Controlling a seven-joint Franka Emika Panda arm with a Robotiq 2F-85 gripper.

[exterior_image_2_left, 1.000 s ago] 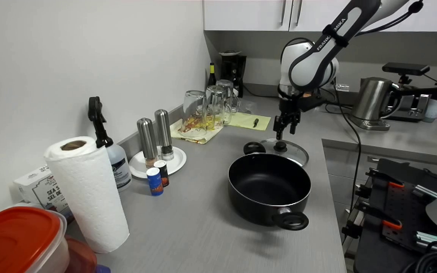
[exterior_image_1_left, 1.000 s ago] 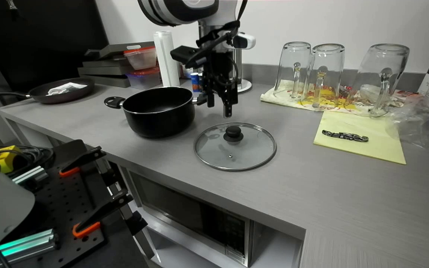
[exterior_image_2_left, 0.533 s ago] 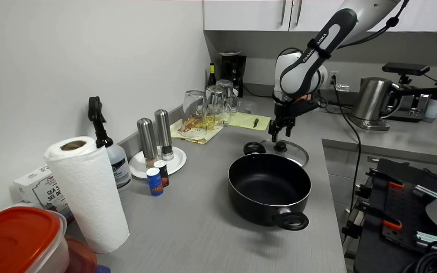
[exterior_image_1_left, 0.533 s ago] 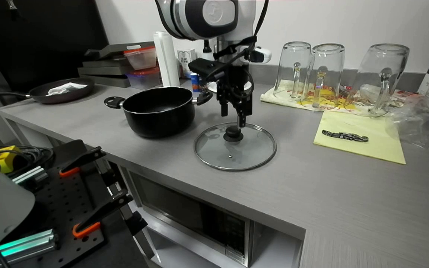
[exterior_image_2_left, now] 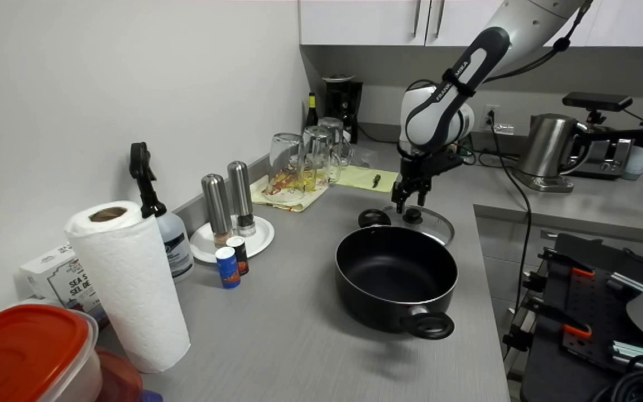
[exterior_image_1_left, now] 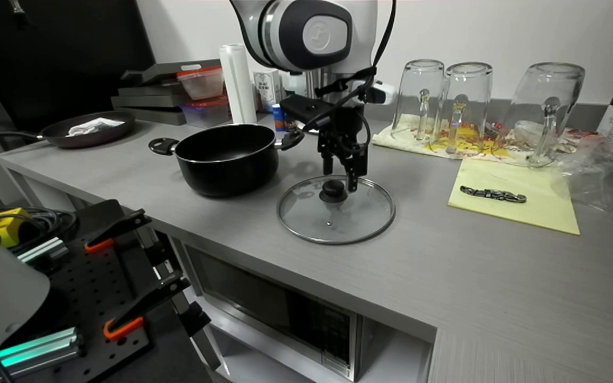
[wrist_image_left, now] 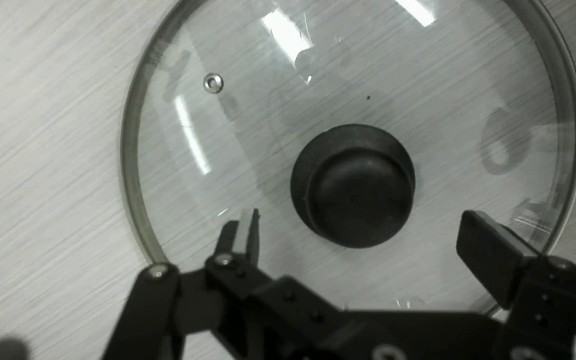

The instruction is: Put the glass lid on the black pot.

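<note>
1. In an exterior view, the glass lid lies flat on the counter at centre frame, knob upward; the tool hovers by the knob, presumably lining up the grasp.
2. In an exterior view, the lid sits right of centre, behind the uncovered black pot.
3. In the wrist view, the tool's jaws stand wide apart, holding nothing; next it likely must centre, descend and squeeze. The round lid has no long axis; its vent hole points upper left.
</note>
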